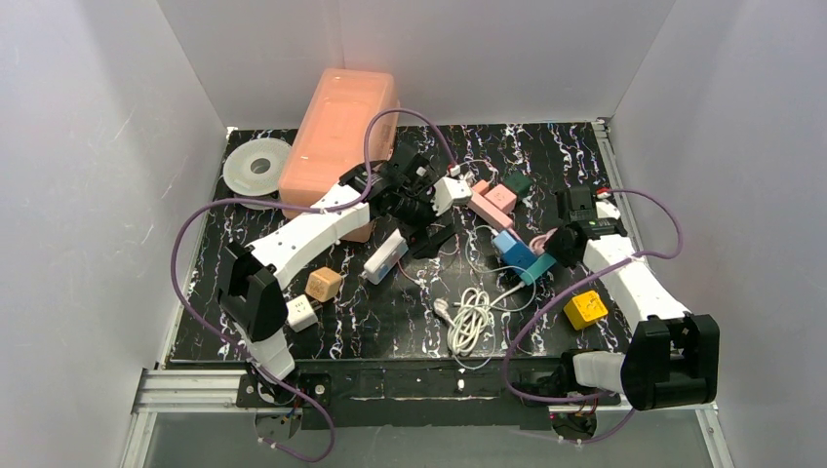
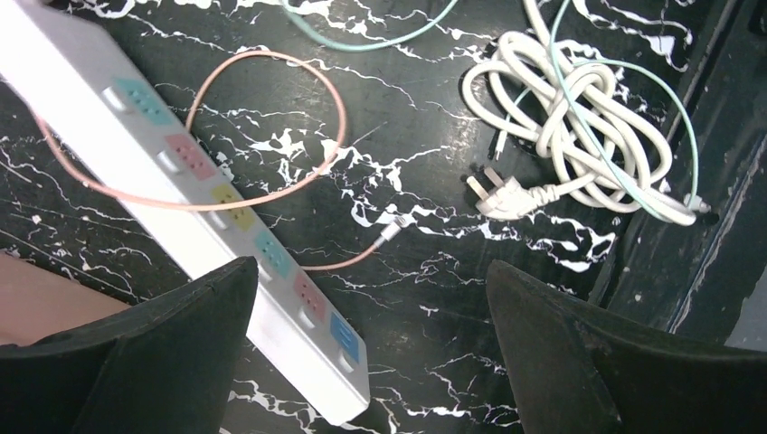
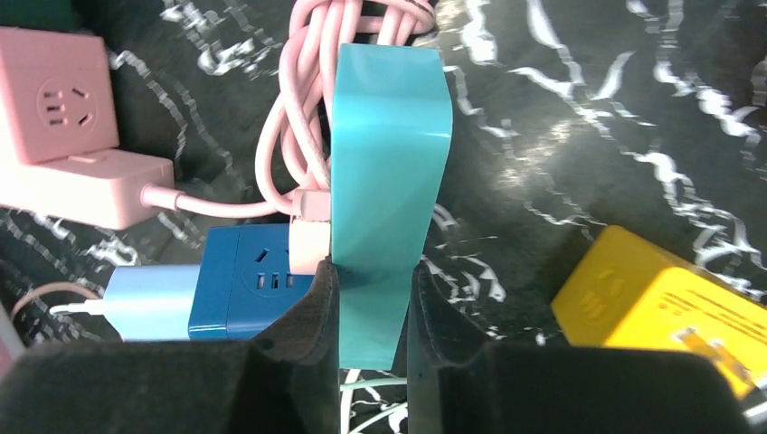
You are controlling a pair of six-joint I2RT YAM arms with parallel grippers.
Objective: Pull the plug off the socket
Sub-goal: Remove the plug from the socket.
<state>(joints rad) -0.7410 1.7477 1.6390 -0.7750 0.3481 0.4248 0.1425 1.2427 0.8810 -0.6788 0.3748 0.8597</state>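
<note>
My right pincer [image 3: 373, 303]: clamped on teal plug [image 3: 389, 163]
Blue socket [image 3: 249, 280]: beside teal plug
My left pincer [image 2: 371, 334]: spread wide above strip [image 2: 181, 172]

The lower end of the teal adapter [image 3: 389, 181] is hidden within the right gripper [image 3: 373, 312], and what is perhaps a pink plug [image 3: 309, 240] is half covered at its three o'clock side. The yellow block [image 3: 665, 312] is cut off at four o'clock in the right wrist view, and the power strip [image 2: 194, 185] at ten o'clock in the left wrist view.
</note>
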